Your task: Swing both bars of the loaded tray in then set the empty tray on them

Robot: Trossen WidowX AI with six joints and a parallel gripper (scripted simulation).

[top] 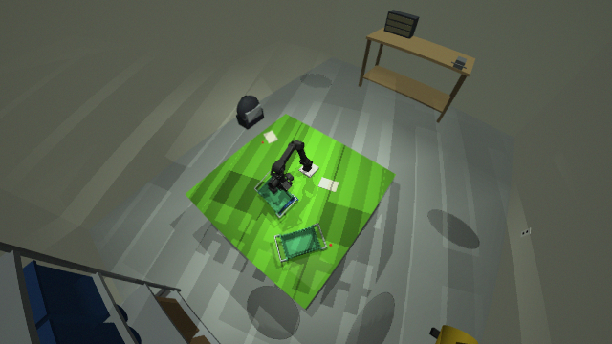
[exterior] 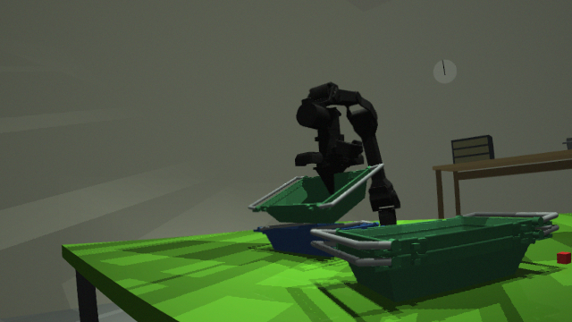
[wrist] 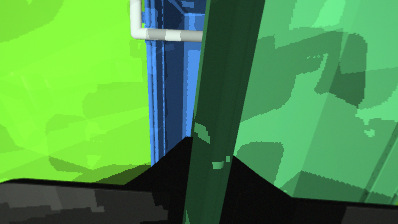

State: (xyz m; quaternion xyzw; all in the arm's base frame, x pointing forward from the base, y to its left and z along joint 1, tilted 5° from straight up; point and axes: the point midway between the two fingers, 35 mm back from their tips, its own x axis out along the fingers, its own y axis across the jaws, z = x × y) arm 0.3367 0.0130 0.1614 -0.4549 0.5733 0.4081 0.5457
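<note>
My gripper [top: 279,187] [exterior: 331,190] [wrist: 197,145] is shut on a side wall of the empty green tray [top: 275,201] [exterior: 297,214] [wrist: 320,115]. The green tray hangs tilted, its gripped side higher, with its wire bars out over its ends. It is just above the blue tray [top: 287,208] [exterior: 290,241] [wrist: 172,90], its lower part very close to it; whether they touch I cannot tell. A wire bar [wrist: 170,35] crosses the blue tray's top in the wrist view. The other bar and the load are mostly hidden by the green tray.
Nested green trays [top: 302,243] [exterior: 447,268] with bars out over their ends stand nearer the table's front corner. A small red block [top: 330,245] [exterior: 564,258] lies beside them. White sheets [top: 328,184] [top: 271,137] lie on the green table [top: 363,179] [exterior: 201,264].
</note>
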